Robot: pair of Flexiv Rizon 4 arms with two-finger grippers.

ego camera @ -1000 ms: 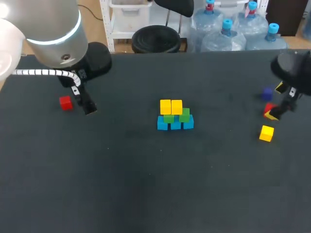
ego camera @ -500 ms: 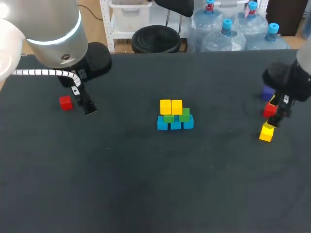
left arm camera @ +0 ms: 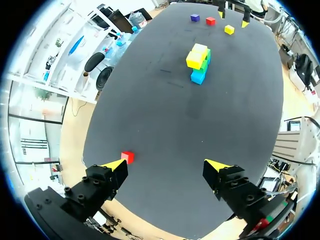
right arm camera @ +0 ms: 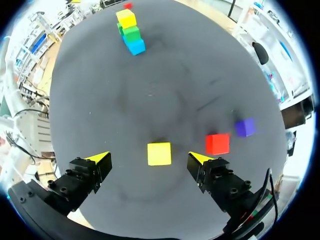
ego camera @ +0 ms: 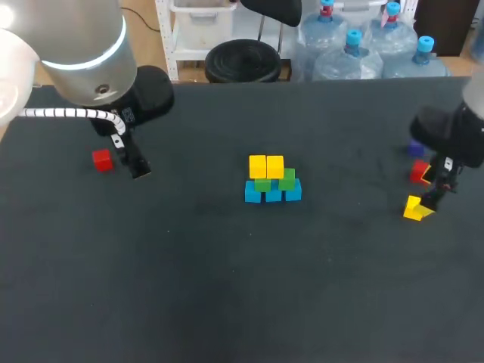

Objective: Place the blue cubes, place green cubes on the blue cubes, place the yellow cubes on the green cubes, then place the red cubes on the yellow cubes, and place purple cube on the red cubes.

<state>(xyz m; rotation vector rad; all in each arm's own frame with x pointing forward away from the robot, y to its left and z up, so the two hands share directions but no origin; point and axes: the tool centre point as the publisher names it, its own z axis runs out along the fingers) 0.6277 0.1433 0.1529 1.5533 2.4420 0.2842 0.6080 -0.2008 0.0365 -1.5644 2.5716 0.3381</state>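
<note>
Mid-table stands a stack: three blue cubes in a row, two green cubes on them, two yellow cubes on top. A loose yellow cube lies at the right, and my right gripper hangs open over it. In the right wrist view the yellow cube sits between the spread fingers of the gripper, untouched. Beside it lie a red cube and a purple cube. My left gripper is open, a second red cube next to one finger.
The red cube and purple cube sit close behind my right gripper near the table's right edge. The other red cube lies at the far left beside my left gripper. Bare dark tabletop spreads in front of the stack.
My right gripper has moved from beside the right-hand red cube toward the front, down over the loose yellow cube, staying open. The left arm and all cubes are unmoved.
</note>
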